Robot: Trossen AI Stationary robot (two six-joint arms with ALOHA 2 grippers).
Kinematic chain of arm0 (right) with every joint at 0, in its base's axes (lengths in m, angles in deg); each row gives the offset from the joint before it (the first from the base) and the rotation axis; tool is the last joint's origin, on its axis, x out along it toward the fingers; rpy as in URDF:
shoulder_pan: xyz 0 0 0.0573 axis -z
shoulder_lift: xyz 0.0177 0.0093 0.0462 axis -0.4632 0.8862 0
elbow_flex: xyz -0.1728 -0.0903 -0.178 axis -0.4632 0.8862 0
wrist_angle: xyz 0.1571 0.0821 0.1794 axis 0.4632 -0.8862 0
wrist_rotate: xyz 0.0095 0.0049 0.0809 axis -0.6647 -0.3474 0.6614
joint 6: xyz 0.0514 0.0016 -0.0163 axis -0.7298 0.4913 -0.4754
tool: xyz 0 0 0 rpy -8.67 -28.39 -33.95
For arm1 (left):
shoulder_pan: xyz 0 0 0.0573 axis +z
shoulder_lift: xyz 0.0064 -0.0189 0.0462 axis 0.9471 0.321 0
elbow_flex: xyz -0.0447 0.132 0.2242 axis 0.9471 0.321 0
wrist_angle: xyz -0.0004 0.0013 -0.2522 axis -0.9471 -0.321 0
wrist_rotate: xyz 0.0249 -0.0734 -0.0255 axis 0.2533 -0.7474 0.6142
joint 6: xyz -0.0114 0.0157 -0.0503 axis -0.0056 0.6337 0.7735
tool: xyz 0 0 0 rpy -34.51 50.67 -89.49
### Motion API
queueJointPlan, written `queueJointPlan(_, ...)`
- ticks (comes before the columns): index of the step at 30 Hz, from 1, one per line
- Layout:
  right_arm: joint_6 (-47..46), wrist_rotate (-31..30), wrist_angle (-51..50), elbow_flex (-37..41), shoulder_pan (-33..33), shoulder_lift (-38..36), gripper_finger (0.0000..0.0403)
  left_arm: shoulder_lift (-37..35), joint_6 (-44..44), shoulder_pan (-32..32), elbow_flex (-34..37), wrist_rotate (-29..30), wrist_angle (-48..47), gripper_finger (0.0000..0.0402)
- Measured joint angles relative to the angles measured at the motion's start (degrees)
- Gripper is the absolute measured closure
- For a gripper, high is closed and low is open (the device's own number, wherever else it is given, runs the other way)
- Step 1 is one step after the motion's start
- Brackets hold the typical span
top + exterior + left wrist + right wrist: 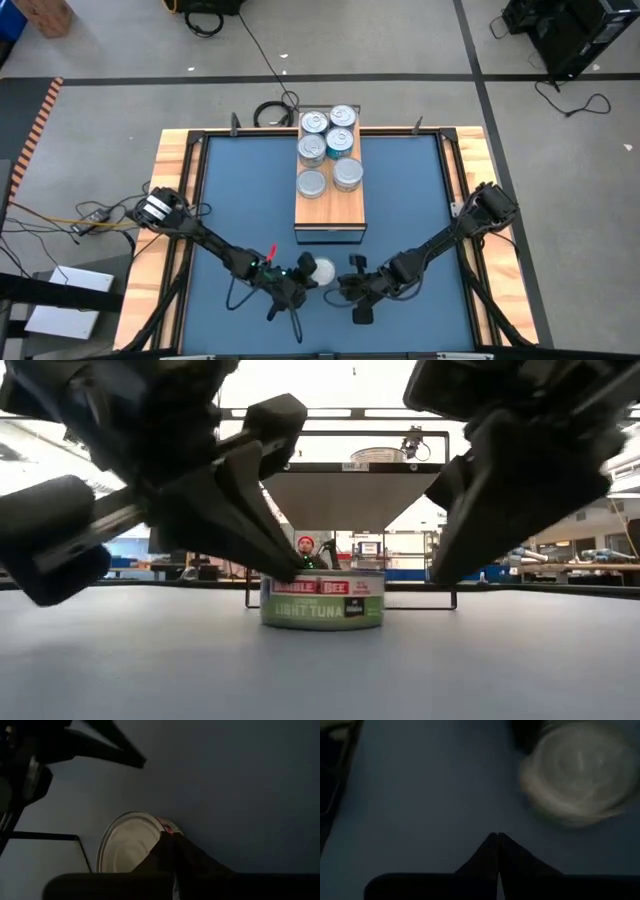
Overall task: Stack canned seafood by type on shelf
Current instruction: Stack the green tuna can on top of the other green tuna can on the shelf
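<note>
Both jaws closed, empty | left gripper touching tin | six tins on shelf

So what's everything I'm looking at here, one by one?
Tins on the shelf: six showing, silver lids, some teal-sided, grouped on the shelf's far part.
Loose tin: one, silver lid, labelled light tuna, on the mat between the two tools.
Shelf: one, light wood top, dark edging, mid-table.
Mat: one, blue, covering the table.
Table frame: pale wood, around the mat.
Cables: dark and yellow, on the floor at the left.
Person: one, far behind the table.
Left tool: dark, shut, beside the loose tin.
Right tool: dark, shut, beside it.
</note>
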Motion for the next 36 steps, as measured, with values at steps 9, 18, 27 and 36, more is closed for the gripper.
queueJointPlan(9,3.98,-12.02,-13.86,-7.03,-5.51,-0.02,0.0266,0.04,8.14,0.05,-7.03,-2.35,-8.63,0.04)
queueJointPlan(18,12.3,-26.64,-12.46,-7.3,-7.95,-0.03,0.0145,0.0,17.65,1.85,-9.93,-2.79,-8.38,0.0401)
queueJointPlan(27,13.87,-28.87,-10.51,-7.34,-7.69,3.91,0.011,-0.04,21.0,3.42,-10.02,-2.95,-8.28,0.0401)
queueJointPlan(36,19.41,-36.85,-9.4,-9.38,-7.69,10.07,0.0108,-0.04,23.41,4.41,-10.04,-2.99,-7.17,0.0401)
